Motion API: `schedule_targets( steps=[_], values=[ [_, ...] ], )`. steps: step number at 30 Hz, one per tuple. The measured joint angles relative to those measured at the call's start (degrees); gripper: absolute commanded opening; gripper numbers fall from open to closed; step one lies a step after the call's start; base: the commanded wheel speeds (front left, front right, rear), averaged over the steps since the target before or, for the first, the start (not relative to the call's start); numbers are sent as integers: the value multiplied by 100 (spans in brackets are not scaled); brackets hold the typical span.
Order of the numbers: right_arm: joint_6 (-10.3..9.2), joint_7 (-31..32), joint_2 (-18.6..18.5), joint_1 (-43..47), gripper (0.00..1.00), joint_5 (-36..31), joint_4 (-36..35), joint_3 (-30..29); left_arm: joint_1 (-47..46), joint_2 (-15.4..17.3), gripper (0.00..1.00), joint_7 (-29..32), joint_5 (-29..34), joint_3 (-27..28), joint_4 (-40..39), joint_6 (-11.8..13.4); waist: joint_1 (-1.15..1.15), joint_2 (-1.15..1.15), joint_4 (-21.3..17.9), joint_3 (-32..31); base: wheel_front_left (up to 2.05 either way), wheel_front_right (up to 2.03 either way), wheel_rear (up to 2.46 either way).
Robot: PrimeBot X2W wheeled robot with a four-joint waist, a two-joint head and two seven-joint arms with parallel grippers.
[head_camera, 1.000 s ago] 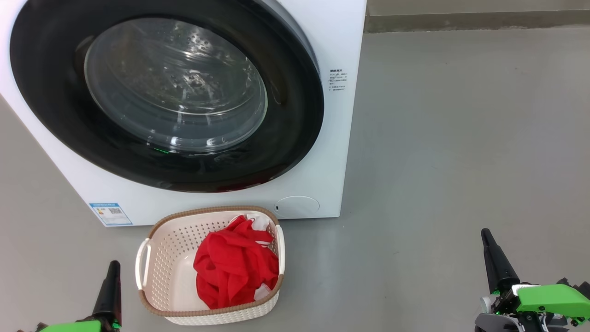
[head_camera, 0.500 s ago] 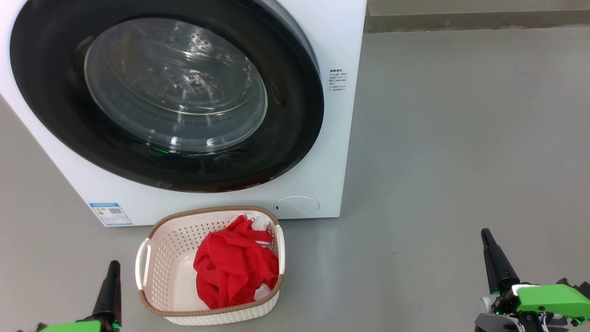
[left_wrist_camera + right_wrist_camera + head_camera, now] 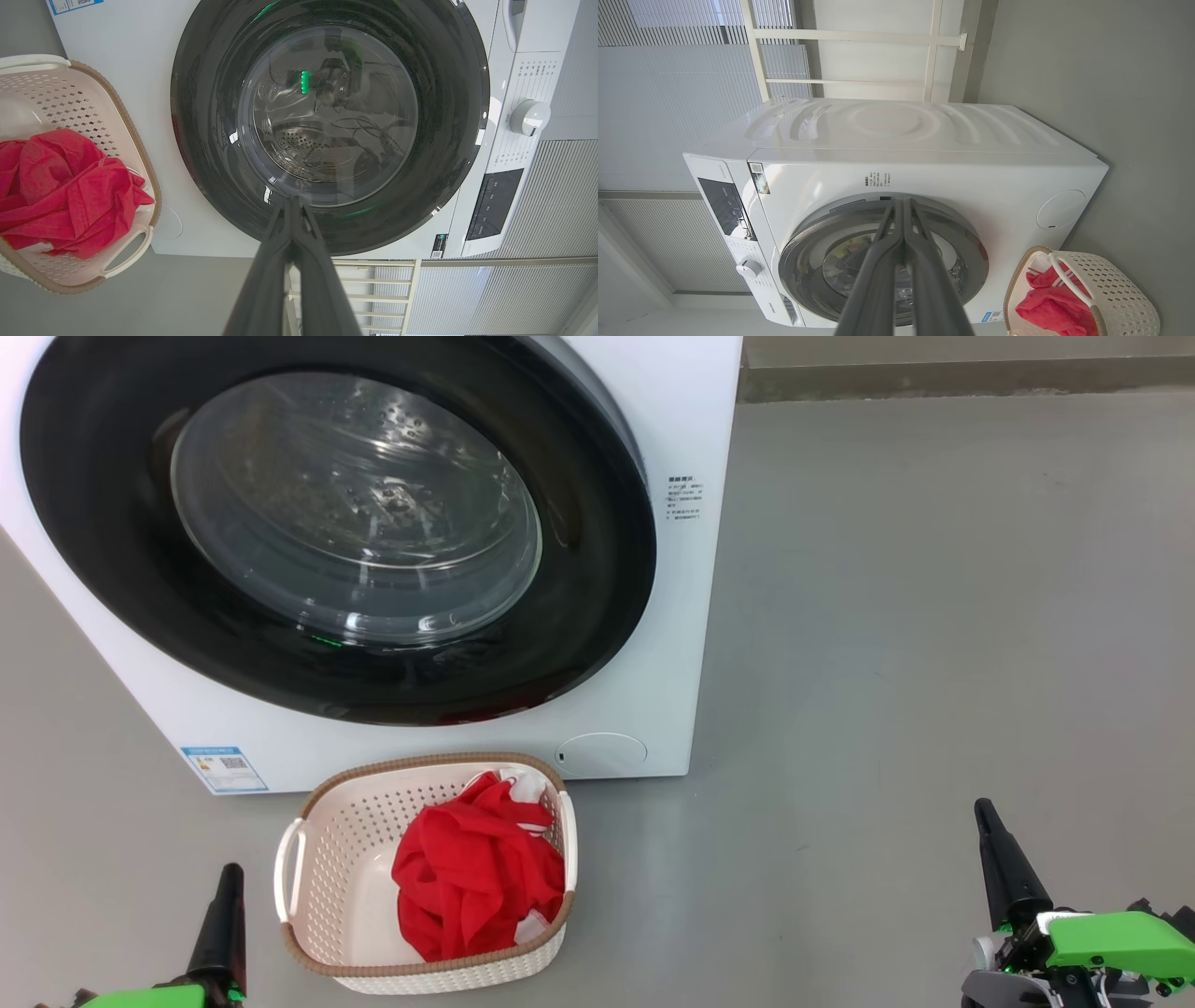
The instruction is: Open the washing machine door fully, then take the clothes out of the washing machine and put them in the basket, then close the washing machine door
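- The big white boxy front-loading washing machine (image 3: pixel 667 709) stood at the far left on a plain grey floor (image 3: pixel 934 663).
- The large round washing machine door (image 3: pixel 336 532), with a glossy black rim around a bulging clear glass window, sat closed flat against the machine's front.
- Through the glass I could make out the perforated steel drum (image 3: pixel 303 154).
- A small blue sticker (image 3: pixel 224 768) marked the lower left of the front, and a small round white cap (image 3: pixel 602 753) the lower right.
- The small cream-white perforated plastic basket (image 3: pixel 341 859), with a brown woven-look rim, sat on the floor just in front of the machine, below the door.
- The bright red soft clothes (image 3: pixel 476 873), with small white parts, lay bunched inside the basket, towards its right side.
- My left gripper (image 3: pixel 292 205) sat low, near and just left of the basket, its two long dark fingers pressed together with nothing between them.
- My right gripper (image 3: pixel 903 205) sat low at the near right, well apart from the basket, above bare floor, its fingers also closed and empty.
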Motion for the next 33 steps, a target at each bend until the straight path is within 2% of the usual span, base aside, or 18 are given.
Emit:
schedule_targets(
  steps=[33],
  values=[
    [0,0,0,0,0,0,0,0,0,0,0,0,0,0,0,0,0,0,0,0,0,0,0]
  ],
)
